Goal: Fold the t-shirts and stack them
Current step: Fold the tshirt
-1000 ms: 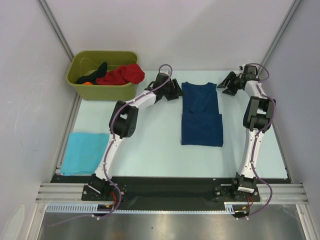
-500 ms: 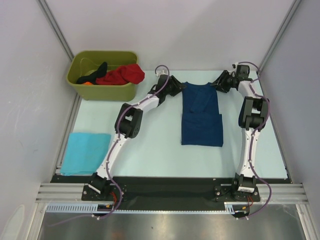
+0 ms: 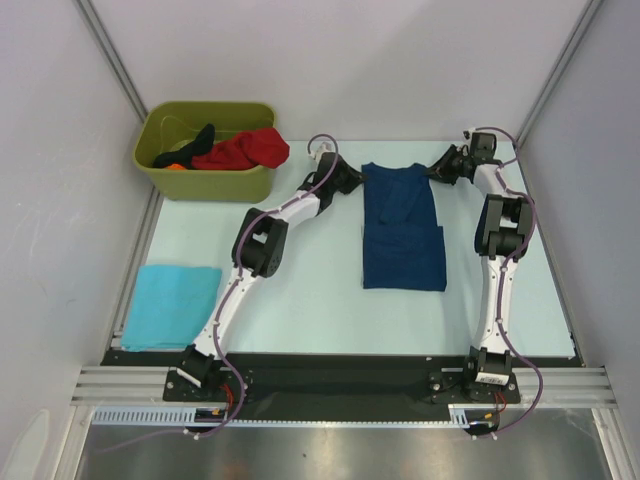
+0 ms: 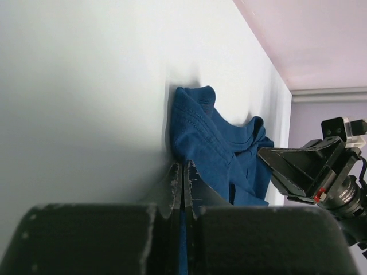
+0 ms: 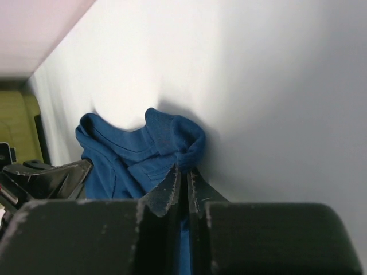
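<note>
- Turquoise t-shirt [image 3: 170, 305]: folded flat at the near-left corner of the table [image 3: 300, 290], right beside the left arm.
- Olive bin [image 3: 205, 183]: far-left corner, holding a red t-shirt [image 3: 245, 150] and a black garment [image 3: 200, 138] in a heap. Red one hangs over the right rim.
- Left tool [image 4: 182, 175]: fingers pressed together, pinching the far-left corner of the navy t-shirt [image 3: 403, 245], low against the table. Cloth is bunched up just past the fingertips.
- Navy t-shirt: lies mid-table between the two arms, collar end toward the far edge. Long narrow shape with a crosswise fold edge partway down. Chest print not visible.
- Right tool [image 5: 183, 175]: fingers pressed together too, pinching the far-right corner of the same shirt. Collar cloth puckered just ahead of the tips. The two tools face each other across the collar end.
</note>
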Tool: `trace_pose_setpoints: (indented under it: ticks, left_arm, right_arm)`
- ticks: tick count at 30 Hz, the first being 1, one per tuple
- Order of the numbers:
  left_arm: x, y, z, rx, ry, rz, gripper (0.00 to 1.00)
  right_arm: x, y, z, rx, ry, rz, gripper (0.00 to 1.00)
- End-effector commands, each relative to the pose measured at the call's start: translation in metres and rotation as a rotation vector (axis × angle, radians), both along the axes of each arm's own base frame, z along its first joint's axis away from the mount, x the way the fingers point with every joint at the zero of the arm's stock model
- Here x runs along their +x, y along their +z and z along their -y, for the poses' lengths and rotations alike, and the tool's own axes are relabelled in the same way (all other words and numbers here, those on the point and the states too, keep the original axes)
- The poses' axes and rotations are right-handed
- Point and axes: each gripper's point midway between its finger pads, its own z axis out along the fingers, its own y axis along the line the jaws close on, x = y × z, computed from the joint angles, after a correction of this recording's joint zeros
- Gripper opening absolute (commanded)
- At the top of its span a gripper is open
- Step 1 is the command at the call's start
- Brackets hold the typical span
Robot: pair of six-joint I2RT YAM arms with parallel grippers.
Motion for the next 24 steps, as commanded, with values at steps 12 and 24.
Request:
trace_pose_setpoints:
  ticks: [12, 24]
  left_arm:
    - [0.047, 0.059, -0.047, 0.061, 0.087, 0.159, 0.36]
    - [-0.107, 0.166, -0.082, 0.384, -0.109, 0.146, 0.63]
  right_arm:
    - [0.037, 0.016, -0.033, 0.091, -0.047, 0.048, 0.32]
    - [-0.081, 0.076, 0.099, -0.291, -0.257, -0.267, 0.69]
